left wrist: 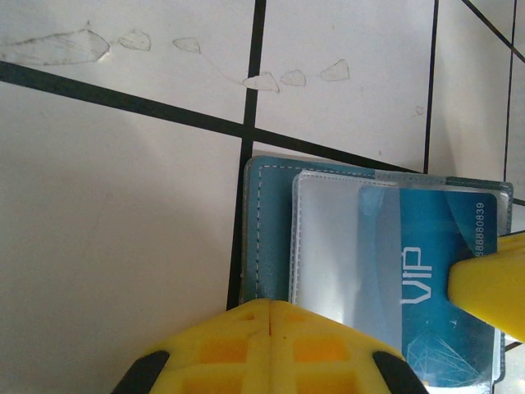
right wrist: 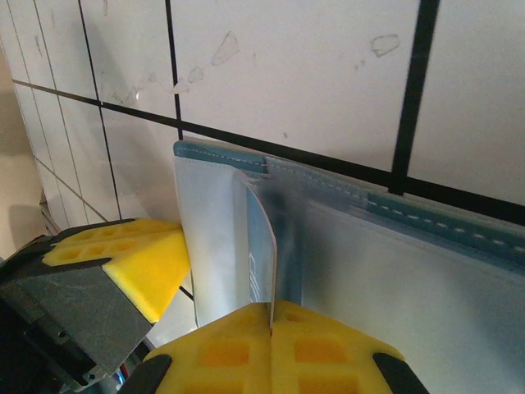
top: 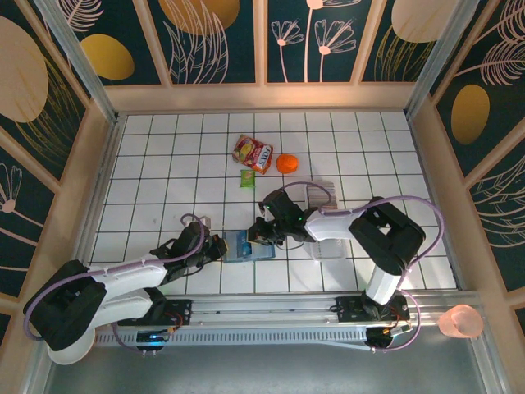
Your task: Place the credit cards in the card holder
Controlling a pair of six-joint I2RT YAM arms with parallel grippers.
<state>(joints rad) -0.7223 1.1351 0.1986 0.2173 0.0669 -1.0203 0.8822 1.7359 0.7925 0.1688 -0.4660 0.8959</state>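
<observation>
Right tool first: its yellow fingers are pinched together on a blue card, which in the right wrist view stands edge-on, running up from the seam between the fingers into the clear pocket. Left tool is closed too, with nothing visibly between its fingers. It sits over the near edge of the card holder at the bottom of its own frame. It looks like it's pinning it down, but honestly I can't tell if it's pressing or just hovering. The holder lies open on the white tiled tabletop, low centre in the overhead shot, right between the two tools. The card is partly under the clear window, with its other end sticking out at the right of the left wrist frame. My worries: the card is thin and gripped by one end, so a slightly off-angle push could bow it or snag it on the pocket's stitched lip. If the left tool isn't really bearing down, the holder could just skate across the smooth tile. The two tools are also very close together, so a bump seems possible. As for writing, the card says "VIP" in big white letters, plus a row of small digits along one edge, mostly eights, ending in something like 0839. Further up the overhead frame sit a green packet, an orange and a red-and-yellow snack bag, with print too small to read.
</observation>
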